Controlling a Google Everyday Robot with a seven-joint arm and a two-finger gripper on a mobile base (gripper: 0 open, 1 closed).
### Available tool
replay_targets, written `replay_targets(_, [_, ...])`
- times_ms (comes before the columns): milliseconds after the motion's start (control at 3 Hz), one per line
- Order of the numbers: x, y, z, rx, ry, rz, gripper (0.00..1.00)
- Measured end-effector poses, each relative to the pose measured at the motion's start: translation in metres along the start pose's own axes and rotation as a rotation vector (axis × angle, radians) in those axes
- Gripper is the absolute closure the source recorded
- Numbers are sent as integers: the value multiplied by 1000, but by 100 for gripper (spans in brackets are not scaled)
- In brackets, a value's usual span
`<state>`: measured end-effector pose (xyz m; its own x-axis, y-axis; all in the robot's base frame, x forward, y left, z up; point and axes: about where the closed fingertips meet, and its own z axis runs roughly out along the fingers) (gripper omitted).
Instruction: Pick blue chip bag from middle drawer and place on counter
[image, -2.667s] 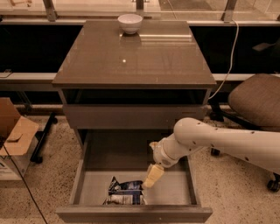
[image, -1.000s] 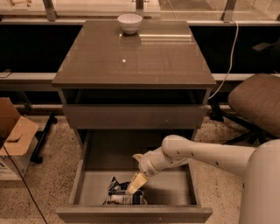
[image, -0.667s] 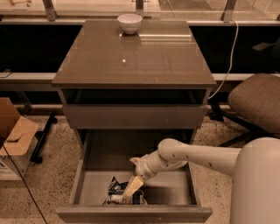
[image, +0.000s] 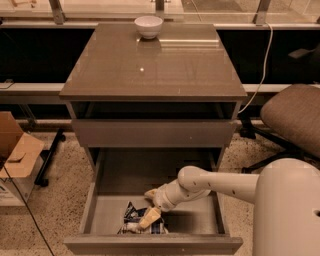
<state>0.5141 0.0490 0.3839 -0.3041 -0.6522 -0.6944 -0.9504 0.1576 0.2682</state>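
The blue chip bag (image: 131, 219) lies crumpled on the pale floor of the open middle drawer (image: 200, 220), near its front left. My gripper (image: 150, 206) is down inside the drawer at the bag's right edge, open, with its lower finger (image: 149, 218) lying over the bag's right end. The arm reaches in from the right. The glossy grey-brown counter (image: 155, 65) tops the cabinet above.
A white bowl (image: 149, 26) stands at the counter's far edge. A shut drawer front (image: 152, 132) sits above the open one. An office chair (image: 295, 117) stands at the right and a cardboard box (image: 15, 155) at the left on the speckled floor.
My gripper has moved left and down inside the drawer, from right of the bag onto the bag's right end. The bag has not moved.
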Motion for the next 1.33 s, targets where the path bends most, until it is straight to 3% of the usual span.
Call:
replay_targets(1000, [4, 8, 2, -10, -21, 8, 89])
replay_targets(1333, [-18, 11, -27, 9, -95, -12, 100])
